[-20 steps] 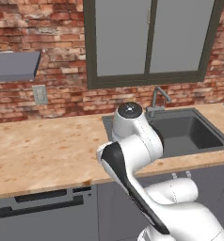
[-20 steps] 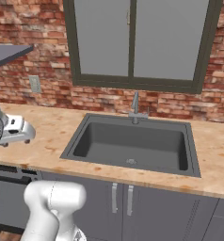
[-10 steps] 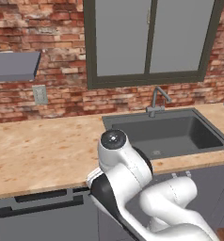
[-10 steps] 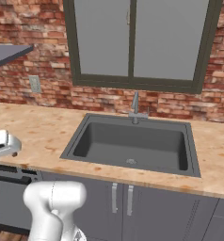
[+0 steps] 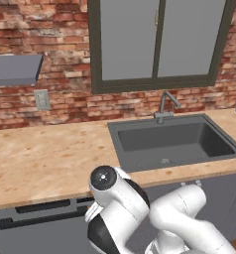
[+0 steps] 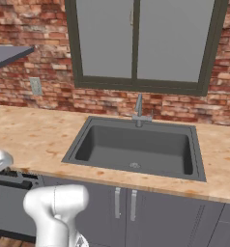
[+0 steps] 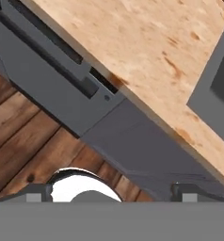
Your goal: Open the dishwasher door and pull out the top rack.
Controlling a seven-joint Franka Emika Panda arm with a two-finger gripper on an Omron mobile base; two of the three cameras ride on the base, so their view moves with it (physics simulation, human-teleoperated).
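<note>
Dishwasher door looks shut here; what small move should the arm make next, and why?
Probably lower the hand toward the long black bar handle of the dark grey dishwasher door. The door sits closed under the tan counter, and the hand view looks down on it from above, not yet at the handle.

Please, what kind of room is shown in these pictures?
It is a simulated home kitchen: a dark sink with a faucet set in a wooden counter below a window, a brick wall, and a closed dishwasher door under the counter.

dishwasher door point(image 5: 35, 230) sitting under counter point(image 5: 45, 158), left of sink point(image 5: 174, 141) | faucet point(image 5: 164, 106) standing behind sink | cabinet doors point(image 6: 136, 212) hanging below sink
</note>
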